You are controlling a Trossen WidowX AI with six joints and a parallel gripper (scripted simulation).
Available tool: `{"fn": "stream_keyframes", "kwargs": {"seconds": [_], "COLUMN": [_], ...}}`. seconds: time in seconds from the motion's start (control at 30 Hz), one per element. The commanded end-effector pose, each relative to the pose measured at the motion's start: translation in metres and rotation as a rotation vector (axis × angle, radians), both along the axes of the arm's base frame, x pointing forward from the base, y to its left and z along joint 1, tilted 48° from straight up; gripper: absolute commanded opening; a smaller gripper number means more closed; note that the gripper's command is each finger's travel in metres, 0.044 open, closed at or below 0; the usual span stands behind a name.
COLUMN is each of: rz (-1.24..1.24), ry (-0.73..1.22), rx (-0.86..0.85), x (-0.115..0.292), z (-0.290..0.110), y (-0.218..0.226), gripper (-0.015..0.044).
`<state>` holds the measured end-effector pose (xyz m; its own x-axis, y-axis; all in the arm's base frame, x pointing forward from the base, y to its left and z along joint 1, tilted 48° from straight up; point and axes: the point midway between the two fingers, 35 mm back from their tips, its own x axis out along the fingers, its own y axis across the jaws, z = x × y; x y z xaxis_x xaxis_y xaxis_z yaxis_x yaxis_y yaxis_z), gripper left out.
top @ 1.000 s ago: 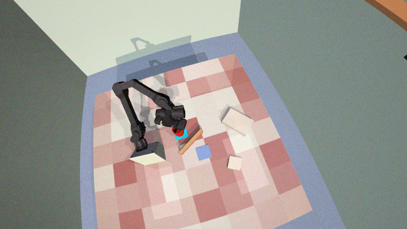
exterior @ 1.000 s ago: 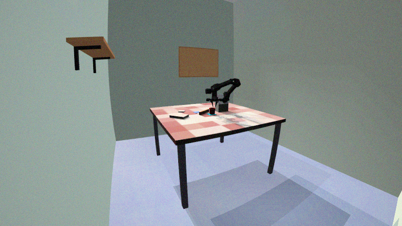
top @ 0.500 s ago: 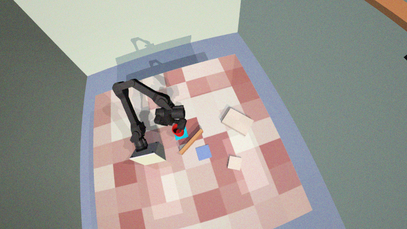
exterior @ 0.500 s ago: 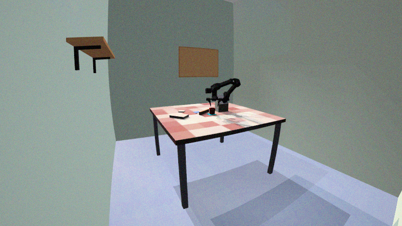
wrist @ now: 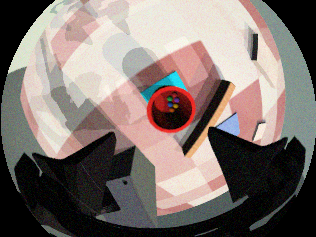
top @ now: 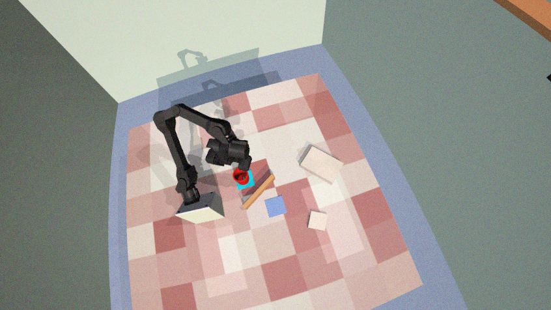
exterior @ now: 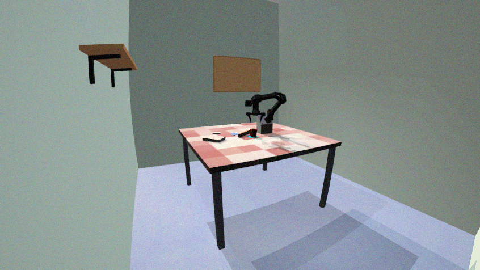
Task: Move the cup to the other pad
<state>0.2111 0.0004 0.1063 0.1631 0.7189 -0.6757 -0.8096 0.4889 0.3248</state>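
Note:
A red cup with coloured marbles inside stands upright on the cyan pad. My gripper is open and empty. It hangs a little above the cup, with the fingers spread wide to either side and clear of it. The blue pad lies bare on the far side of a wooden bar that lies between the two pads.
A large cream slab and a small cream tile lie on the checked table beyond the blue pad. The arm's base block stands close to the cyan pad.

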Motion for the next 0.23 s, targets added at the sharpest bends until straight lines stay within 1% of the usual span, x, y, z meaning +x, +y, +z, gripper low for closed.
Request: {"fn": "stream_keyframes", "kwargs": {"seconds": [0.0, 0.2], "rz": [0.007, -0.001], "ry": [0.003, -0.002], "rx": [0.0, 0.001], "x": [-0.0019, -0.0002], "z": [0.0086, 0.0065], "y": [-0.0095, -0.0066], "gripper": [0.044, 0.044]}}
